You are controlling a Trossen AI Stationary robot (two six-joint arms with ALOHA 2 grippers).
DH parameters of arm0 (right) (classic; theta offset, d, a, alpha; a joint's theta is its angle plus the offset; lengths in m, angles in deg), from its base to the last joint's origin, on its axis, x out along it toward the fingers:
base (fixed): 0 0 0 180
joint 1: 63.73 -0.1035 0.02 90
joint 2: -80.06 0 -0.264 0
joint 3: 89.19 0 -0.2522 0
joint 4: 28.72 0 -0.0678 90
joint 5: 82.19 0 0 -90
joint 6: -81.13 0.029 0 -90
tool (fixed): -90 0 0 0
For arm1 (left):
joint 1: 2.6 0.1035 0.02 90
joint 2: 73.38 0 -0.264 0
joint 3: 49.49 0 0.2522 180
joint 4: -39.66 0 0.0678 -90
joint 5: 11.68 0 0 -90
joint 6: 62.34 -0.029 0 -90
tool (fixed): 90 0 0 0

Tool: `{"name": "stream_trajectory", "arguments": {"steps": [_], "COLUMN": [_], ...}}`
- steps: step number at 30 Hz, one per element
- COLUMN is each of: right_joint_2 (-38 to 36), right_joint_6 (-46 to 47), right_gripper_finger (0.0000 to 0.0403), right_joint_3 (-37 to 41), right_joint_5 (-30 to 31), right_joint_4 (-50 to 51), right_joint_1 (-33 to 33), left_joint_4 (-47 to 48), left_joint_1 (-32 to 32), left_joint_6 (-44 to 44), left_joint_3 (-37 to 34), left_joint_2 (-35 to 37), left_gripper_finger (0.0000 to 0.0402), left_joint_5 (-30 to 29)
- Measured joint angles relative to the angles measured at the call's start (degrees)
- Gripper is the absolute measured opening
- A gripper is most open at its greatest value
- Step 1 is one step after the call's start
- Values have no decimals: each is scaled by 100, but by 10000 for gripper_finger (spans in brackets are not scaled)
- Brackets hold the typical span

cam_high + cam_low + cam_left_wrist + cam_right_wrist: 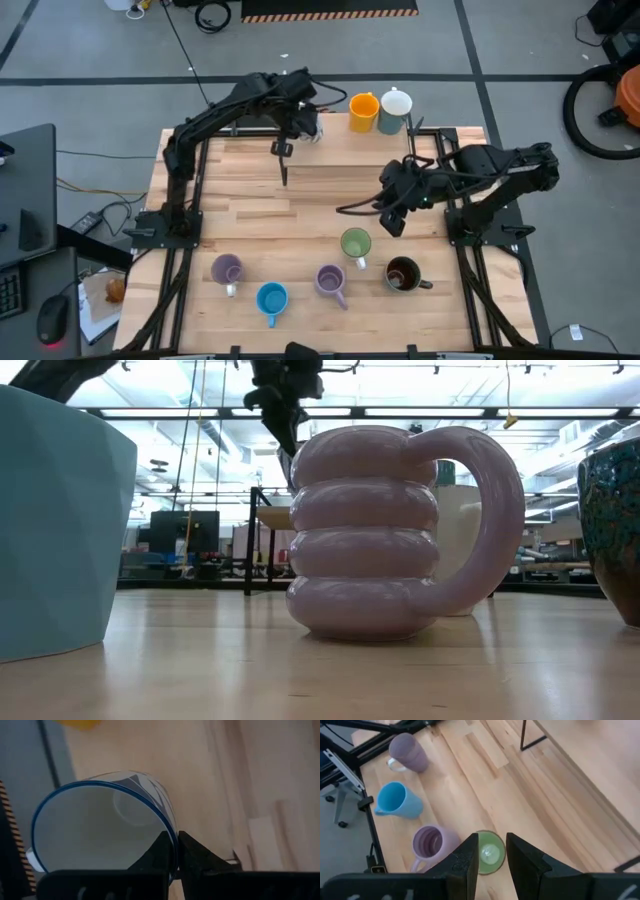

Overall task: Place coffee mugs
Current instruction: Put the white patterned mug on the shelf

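Eight mugs are expected; seven are counted. Five are set in a loose row along the near edge of the tabletop (250,215): light purple mug (227,270), blue mug (271,298), second purple mug (331,280), green mug (355,243), dark brown mug (403,273). The orange mug (363,111) and a white mug (395,109) are left at the far edge. A blue-rimmed white mug (105,825) is held near the far edge by its rim, clamped in the left tool (176,852). The right tool (490,852) is hung above the green mug, fingers apart, nothing gripped. Three placements are judged outstanding.

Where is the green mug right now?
In the high view the green mug stands right of centre, between a purple mug and the brown mug.
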Motion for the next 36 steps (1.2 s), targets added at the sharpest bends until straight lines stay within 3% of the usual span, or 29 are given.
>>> {"name": "stream_trajectory", "arguments": {"steps": [13,21,36], "right_joint_2": [0,0,0], "right_joint_6": [-457,-419,-523], "right_gripper_finger": [105,105,105], "right_joint_3": [0,0,0], "right_joint_5": [-143,-145,-146], "right_joint_4": [-266,-329,-340], "right_joint_1": [197,183,175], "left_joint_4": [147,-210,-789], "left_joint_1": [-219,-256,-243], "left_joint_6": [-155,-255,43], "left_joint_3": [-132,-130,-134], "left_joint_2": [-93,-91,-91], "left_gripper_finger": [24,95,97], "left_joint_5": [-266,-496,-529]}}
